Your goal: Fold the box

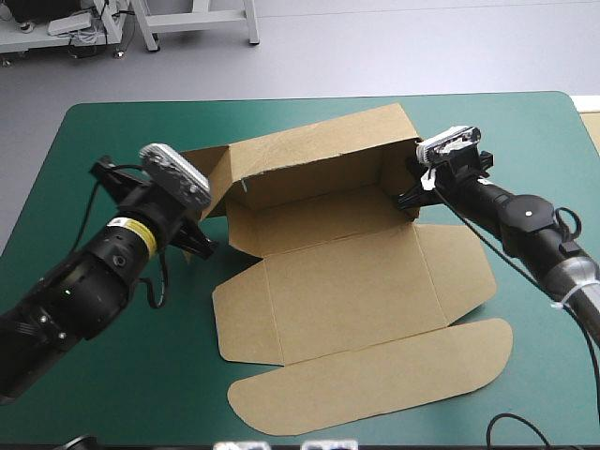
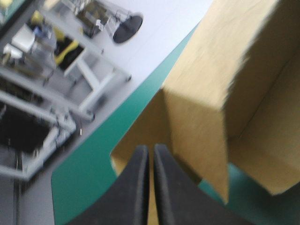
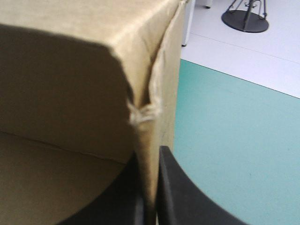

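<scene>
Brown box [image 1: 337, 291] on the teal-green cover [image 1: 169, 375], lid flat nearest, left gripper [image 2: 151, 148] shut but empty near a side flap's edge, wall rising just ahead, right gripper [image 3: 150, 155] pinching the opposite wall's corner edge, back wall upright beyond both.

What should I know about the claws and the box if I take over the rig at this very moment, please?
The left claw is shut but empty, near the box's left end flap. The right claw is shut on the box's right end wall.
The box sits mid-table.
Done: far wall and both end flaps are raised.
Left: the near panels lie flat; probably tuck the ends, then raise the remaining walls.
</scene>
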Tool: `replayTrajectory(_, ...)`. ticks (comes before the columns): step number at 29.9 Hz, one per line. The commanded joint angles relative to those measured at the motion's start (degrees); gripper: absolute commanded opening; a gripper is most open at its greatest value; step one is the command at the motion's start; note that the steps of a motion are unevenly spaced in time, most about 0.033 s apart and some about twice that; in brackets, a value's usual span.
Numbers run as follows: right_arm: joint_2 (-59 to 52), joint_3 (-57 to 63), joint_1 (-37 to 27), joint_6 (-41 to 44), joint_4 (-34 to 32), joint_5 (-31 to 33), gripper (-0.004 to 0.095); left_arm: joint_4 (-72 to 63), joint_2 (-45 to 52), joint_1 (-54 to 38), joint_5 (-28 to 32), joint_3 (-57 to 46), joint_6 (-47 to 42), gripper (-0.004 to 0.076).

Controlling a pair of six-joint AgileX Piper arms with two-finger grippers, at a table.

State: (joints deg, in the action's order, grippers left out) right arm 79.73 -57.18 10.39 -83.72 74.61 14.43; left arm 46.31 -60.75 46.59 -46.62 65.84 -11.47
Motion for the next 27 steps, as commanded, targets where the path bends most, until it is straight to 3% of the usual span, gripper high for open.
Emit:
replayTrajectory(1,-1.89,-6.15,-3.23,15.26,-14.97,12.46,-0.0018,-5.2,1.52,-7.24,-4.3,4.35,-0.61,0.0015)
replayTrajectory(6,-1.89,-12.87,-4.5,38.34,-41.38,29.5,-0.0019,-23.07,3.36,-20.76,-4.65,4.76,8.41,0.0015)
replayTrajectory(9,-1.89,-16.57,-4.84,46.23,-47.88,38.76,-0.0019,-37.76,3.09,-30.41,-7.65,4.76,18.02,0.0015)
replayTrajectory(13,-1.52,-20.52,-4.84,52.2,-50.59,47.71,-0.0018,-53.23,0.72,-42.63,-11.9,3.39,28.21,0.0015)
replayTrajectory(16,-0.07,-22.69,-4.84,53.89,-50.72,50.43,-0.0018,-60.91,-1.57,-49.77,-13.5,2.61,31.68,0.0015)
replayTrajectory(24,13.65,-31.17,-4.84,61.26,-52.69,51.73,-0.0018,-62.31,-2.87,-57.82,-13.5,2.47,31.83,-0.0009)
replayTrajectory(27,20.65,-37.07,-4.84,62.88,-53.23,55.25,-0.0018,-62.43,-2.87,-58.35,-13.5,2.47,31.16,-0.0009)
